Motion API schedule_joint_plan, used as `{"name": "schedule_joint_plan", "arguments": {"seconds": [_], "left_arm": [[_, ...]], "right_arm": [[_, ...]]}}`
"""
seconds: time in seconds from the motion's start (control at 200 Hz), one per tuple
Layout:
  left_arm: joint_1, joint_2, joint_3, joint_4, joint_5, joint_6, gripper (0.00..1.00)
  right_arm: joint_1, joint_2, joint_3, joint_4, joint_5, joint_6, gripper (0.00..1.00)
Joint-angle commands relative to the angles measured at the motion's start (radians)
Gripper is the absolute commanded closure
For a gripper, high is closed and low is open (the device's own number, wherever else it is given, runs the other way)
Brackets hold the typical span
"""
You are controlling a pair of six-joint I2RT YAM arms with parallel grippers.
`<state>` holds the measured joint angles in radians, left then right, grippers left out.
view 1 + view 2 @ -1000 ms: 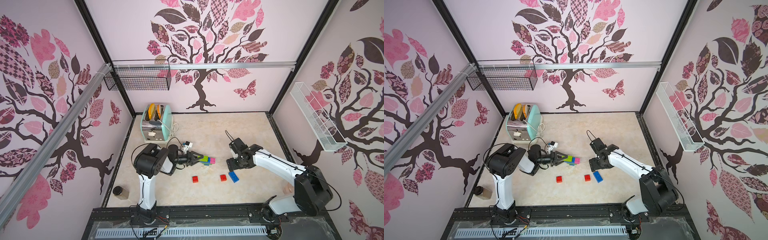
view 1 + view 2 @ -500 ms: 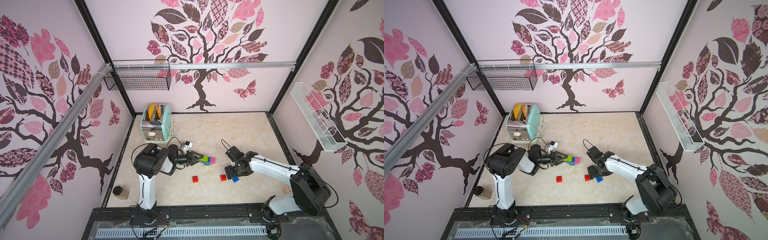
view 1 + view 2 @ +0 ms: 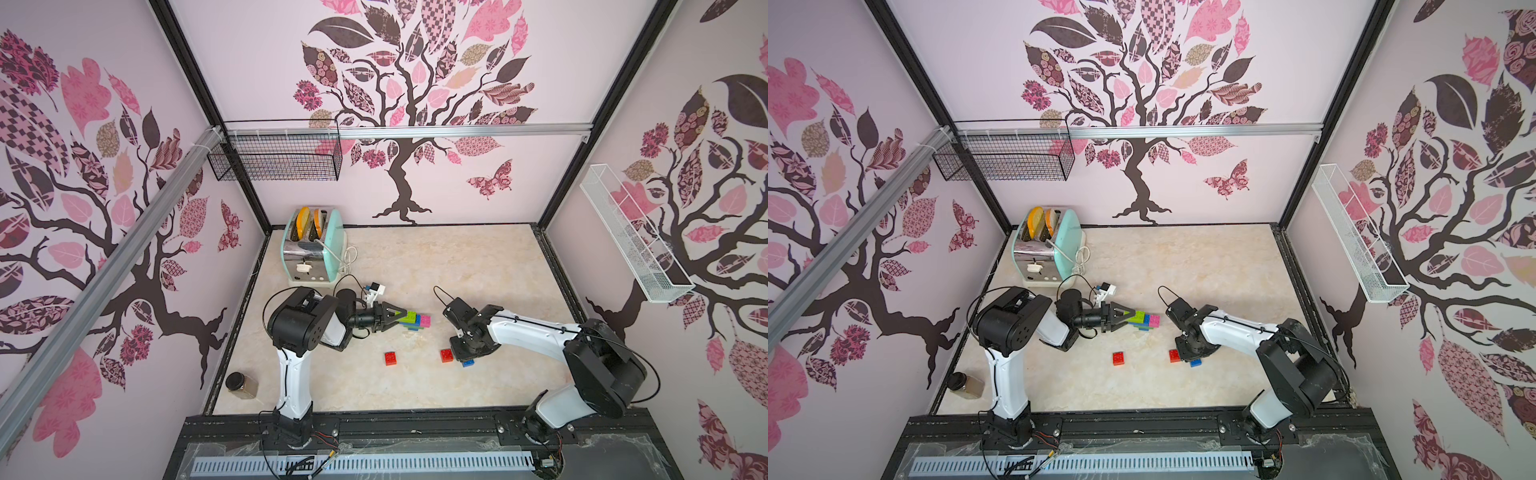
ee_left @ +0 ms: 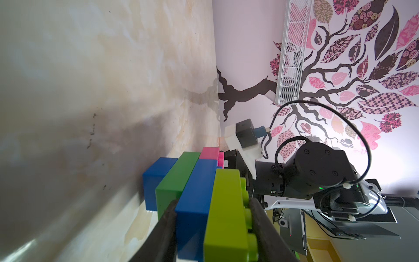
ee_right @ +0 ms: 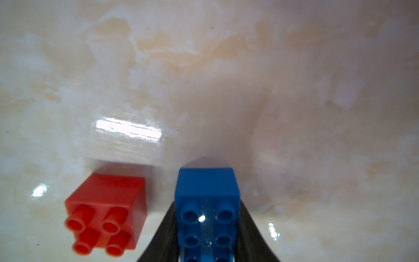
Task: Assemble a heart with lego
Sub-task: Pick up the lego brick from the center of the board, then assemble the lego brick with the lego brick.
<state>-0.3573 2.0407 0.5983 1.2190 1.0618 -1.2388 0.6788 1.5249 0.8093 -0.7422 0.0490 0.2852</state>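
- Left fingers [image 4: 166, 224] are clamped on the part-built heart [image 4: 192, 192]. One presses the studs of the lime brick [image 4: 226, 215], the other the opposite face.
- The heart is held studs up, low over the surface [image 3: 457, 266]; whether they touch cannot be told. The dark green brick [image 4: 179, 179], long blue brick [image 4: 197, 199] and pink brick [image 4: 209, 153] reach past the fingertips.
- Right fingers [image 5: 163, 238] are closed on the small blue brick [image 5: 207, 188], one on each side, at surface level.
- A red brick [image 5: 106, 204] lies just beside it, not touching. A second red brick [image 3: 390, 358] lies between the arms.
- The surface is glossy cream marble pattern. A toaster [image 3: 316, 253] stands in the far left corner and a jar [image 3: 241, 384] by the left wall.
- The walls are pink with tree decals. A black wire basket [image 3: 276, 156] hangs at the back, a white one [image 3: 636, 241] on the right.
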Motion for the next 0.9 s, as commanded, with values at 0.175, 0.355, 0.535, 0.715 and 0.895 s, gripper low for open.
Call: {"name": "schedule_joint_plan", "arguments": {"seconds": [0.175,0.355,0.535,0.715,0.895], "left_arm": [[0.027,0.009,0.009,0.027,0.008,0.010,0.71],[0.044,0.020,0.025,0.017,0.027,0.030,0.71],[0.061,0.056,0.061,0.004,0.092,0.085,0.71],[0.061,0.067,0.075,-0.014,0.135,0.120,0.71],[0.052,0.059,0.079,-0.105,0.153,0.198,0.71]], "right_arm": [[0.007,0.030,0.103,-0.014,0.025,-0.123,0.76],[-0.017,0.022,0.200,0.061,-0.080,-0.374,0.75],[-0.008,0.094,0.375,-0.047,-0.139,-0.531,0.75],[0.001,0.101,0.445,-0.125,-0.183,-0.631,0.75],[0.056,0.074,0.368,-0.116,-0.230,-0.789,0.74]]}}
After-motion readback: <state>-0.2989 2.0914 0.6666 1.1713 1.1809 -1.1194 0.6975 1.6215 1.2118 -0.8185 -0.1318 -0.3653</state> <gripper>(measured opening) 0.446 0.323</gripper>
